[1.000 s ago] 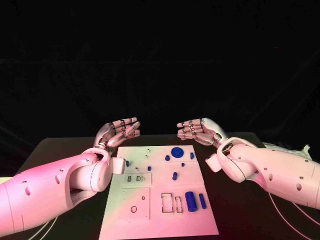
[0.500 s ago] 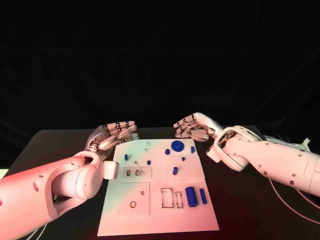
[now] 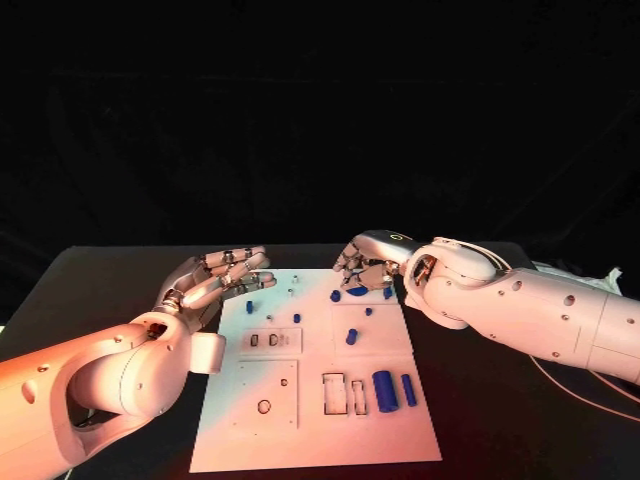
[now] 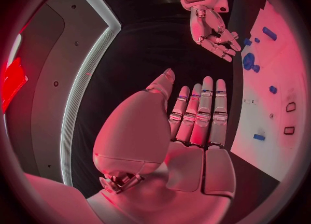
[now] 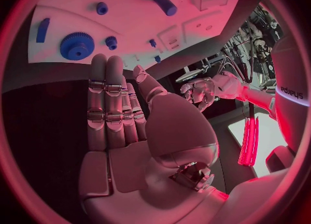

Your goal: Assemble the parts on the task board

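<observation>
**Right hand drops over the gear at the board's far edge**

My right hand [image 3: 366, 262] has come down from its raised, palm-inward wait and now hovers just above the blue gear [image 3: 356, 291] near the far edge of the task board [image 3: 299, 430]. In the right wrist view its fingers [image 5: 107, 105] lie straight and together with nothing in them, the gear just ahead of them. I read this as the start of a reach for the gear; nothing is picked up yet.

My left hand [image 3: 212, 280] has stayed at about the same height, beside the board's left edge, fingers extended and empty.

The other blue parts lie untouched: the two blue cylinders [image 3: 394, 390] near the rectangular slots [image 3: 343, 394], small pegs [image 3: 350, 337] mid-board. The head camera has tilted, so the board's shift is not real.
</observation>
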Robot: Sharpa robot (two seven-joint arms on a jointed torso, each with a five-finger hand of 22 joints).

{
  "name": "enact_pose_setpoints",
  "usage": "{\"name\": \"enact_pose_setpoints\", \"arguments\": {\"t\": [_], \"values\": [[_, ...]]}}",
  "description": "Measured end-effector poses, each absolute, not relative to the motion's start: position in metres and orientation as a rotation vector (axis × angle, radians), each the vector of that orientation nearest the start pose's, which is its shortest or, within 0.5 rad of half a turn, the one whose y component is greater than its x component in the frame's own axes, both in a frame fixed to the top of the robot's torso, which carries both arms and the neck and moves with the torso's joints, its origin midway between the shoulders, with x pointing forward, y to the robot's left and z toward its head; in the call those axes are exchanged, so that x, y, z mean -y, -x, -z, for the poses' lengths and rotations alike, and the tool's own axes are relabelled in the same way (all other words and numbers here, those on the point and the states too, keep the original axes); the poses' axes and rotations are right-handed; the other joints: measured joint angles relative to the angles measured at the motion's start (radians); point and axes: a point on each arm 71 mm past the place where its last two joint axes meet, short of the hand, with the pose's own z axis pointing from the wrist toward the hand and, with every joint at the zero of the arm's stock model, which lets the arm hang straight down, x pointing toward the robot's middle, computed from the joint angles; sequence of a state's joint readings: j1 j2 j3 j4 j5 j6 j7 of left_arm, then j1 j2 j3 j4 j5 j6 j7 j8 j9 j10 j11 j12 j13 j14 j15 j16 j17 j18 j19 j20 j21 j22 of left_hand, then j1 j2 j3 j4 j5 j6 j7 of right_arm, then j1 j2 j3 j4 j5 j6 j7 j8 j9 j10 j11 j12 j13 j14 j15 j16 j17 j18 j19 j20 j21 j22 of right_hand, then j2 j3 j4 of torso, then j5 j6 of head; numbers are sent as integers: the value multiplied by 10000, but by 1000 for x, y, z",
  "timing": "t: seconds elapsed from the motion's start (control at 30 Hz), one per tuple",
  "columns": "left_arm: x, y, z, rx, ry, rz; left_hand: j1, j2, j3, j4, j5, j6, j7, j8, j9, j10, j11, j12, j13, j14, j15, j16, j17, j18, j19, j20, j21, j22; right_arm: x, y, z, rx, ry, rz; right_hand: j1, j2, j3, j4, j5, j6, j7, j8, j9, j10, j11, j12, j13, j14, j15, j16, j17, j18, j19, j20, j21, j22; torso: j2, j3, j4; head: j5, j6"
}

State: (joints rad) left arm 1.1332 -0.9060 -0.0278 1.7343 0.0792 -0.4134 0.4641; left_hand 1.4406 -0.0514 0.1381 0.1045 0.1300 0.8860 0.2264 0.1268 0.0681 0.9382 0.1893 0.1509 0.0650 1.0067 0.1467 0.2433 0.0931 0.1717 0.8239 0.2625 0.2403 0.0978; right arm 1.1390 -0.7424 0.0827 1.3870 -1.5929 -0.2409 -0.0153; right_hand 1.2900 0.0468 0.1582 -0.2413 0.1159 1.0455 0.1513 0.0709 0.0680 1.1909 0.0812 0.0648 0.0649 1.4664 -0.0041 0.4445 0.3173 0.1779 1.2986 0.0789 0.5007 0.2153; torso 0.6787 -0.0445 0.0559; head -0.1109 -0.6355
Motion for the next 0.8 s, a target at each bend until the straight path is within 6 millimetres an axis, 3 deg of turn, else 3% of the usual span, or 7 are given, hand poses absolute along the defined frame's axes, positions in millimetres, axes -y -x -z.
{"name": "enact_pose_setpoints", "arguments": {"t": [0.17, 0.3, 0.4, 0.5, 0.57, 0.8], "values": [[-184, -438, 183, -13903, 12279, 16388, 0, 0, 0, 0, 0, -1, 0, 0, 0, 16, 16, 0, 0, 0, 0, 0, 1, 0, 0, 0, 0, 0, 178, -511, 180, -16173, 3442, -5713, -116, -116, 208, 128, 0, -2, -2, 0, 0, -255, 7, 0, -14, 0, 0, 977, 675, 0, 160, -55, 498, 285, 148, -32, 62, -33, 58], [-181, -435, 182, -13979, 12292, 16544, 0, 0, 0, 0, 0, 0, 0, 0, -1, 36, 34, 0, 0, 0, 0, 0, 8, -1, 0, 0, 37, 0, 176, -512, 178, -16148, 3827, -5218, -171, -171, 491, 301, -40, 30, -35, 0, -1, -355, -7, 0, -14, 0, 0, 2551, 1971, -1, 234, -55, 1157, 678, 264, -58, 107, -79, 98], [-179, -434, 181, -14023, 12292, 16631, 0, 0, 0, 0, 0, -1, 0, 0, -1, 36, 34, 0, 0, 0, 0, 0, 8, -1, 0, 0, 37, -1, 175, -513, 177, -16157, 4022, -4929, -160, -340, 670, 425, -72, 30, -36, 0, -1, -428, 4, 0, -14, 0, 1, 3595, 3004, -1, 241, -48, 1568, 953, 340, -72, 141, -109, 103], [-179, -432, 180, -14052, 12298, 16684, -40, 40, 0, 1, 0, -1, -1, 0, -1, 36, 34, 0, 0, 0, 0, 0, 7, -1, -1, 1, 37, -1, 174, -514, 178, -16203, 4156, -4713, -182, -431, 847, 545, -79, -6, -71, 0, -1, -430, 2, 0, -14, 1, -70, 4533, 3984, 0, 551, 2, 2678, 2140, 403, -81, 174, -131, 95], [-179, -432, 180, -14055, 12296, 16712, -40, 40, 0, 0, 0, -1, -1, 0, -1, 36, 34, 0, 0, 0, 0, 0, 7, -1, 0, 1, 37, -1, 174, -514, 178, -16234, 4221, -4620, -197, -517, 1064, 708, -79, -6, -72, 0, -1, -430, 2, 0, -14, 1, -70, 5275, 4721, -161, 608, 2, 3586, 3109, 438, -87, 190, -134, 85], [-179, -431, 179, -14073, 12293, 16779, -40, 40, 0, 1, 0, -1, -1, 0, -2, 36, 34, 0, 0, 0, 1, 0, 6, -2, -1, 1, 37, -2, 169, -515, 179, -16358, 4453, -4461, -68, -643, 1389, 896, -79, -6, -71, 0, -2, -466, 38, 0, -14, 1, -70, 5693, 5092, -160, 421, 73, 4208, 3714, 571, -88, 246, -126, 90]]}}
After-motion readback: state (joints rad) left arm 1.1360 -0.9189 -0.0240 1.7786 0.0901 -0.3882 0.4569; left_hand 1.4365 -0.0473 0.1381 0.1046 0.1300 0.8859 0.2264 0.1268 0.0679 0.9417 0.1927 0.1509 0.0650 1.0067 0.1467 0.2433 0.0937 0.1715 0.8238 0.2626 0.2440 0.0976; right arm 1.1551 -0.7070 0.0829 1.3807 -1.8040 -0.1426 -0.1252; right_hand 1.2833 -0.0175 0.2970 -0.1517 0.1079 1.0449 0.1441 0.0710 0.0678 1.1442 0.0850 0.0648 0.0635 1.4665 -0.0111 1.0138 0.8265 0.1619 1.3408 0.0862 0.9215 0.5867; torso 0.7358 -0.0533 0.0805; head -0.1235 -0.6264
